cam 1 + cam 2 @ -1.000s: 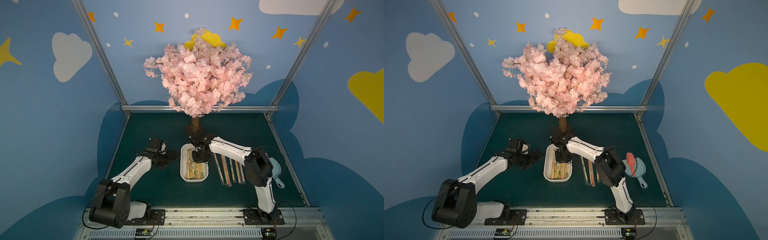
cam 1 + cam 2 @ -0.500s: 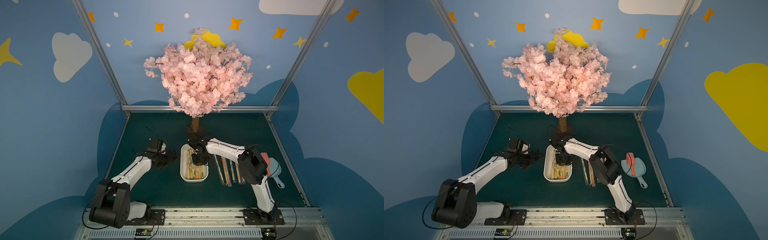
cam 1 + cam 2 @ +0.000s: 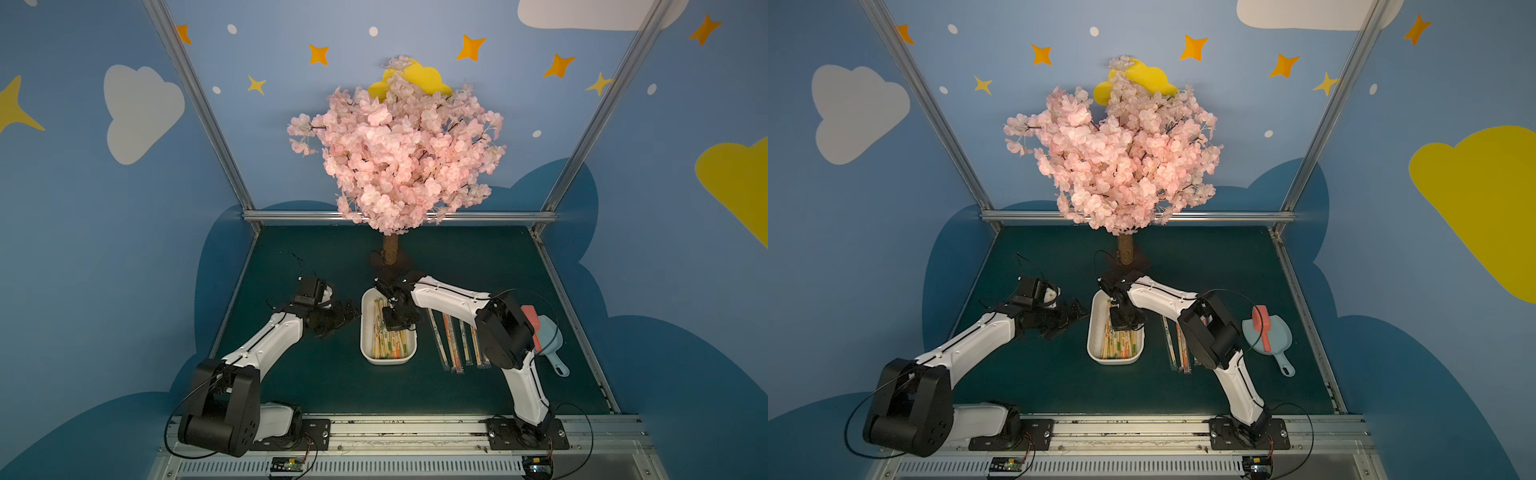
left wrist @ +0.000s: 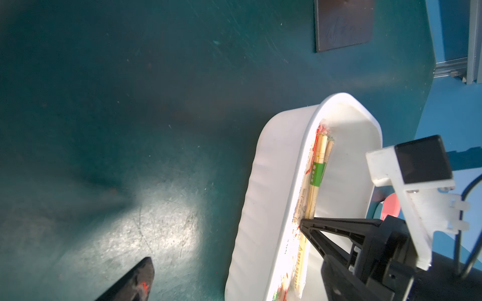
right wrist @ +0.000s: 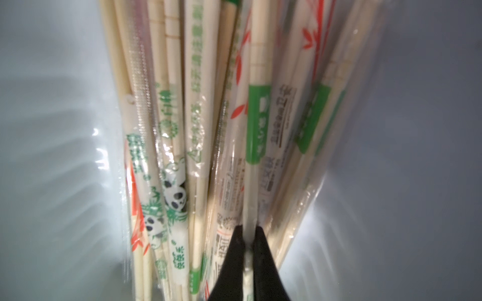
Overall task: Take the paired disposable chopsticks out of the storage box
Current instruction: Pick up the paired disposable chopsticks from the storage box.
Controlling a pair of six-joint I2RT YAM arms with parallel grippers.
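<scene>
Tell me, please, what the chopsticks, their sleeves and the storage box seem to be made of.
The chopsticks: pale, matte wood or bamboo, judging by the dull cream surface and grooves. The sleeves: thin clear plastic film, glossy; it glints and crinkles. The storage box: probably moulded white plastic, smooth, with soft sheen and faint ribs.

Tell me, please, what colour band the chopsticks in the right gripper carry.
Green: the band on those chopsticks shows best in the right wrist view.

Both arms stretched forward, wrists low.
Left gripper (image 3: 348,311) spread wide, pointing sideways toward the right arm; right wrist bent downward, right gripper (image 5: 247,234) pinched on one of the paired disposable chopsticks (image 5: 255,122).
</scene>
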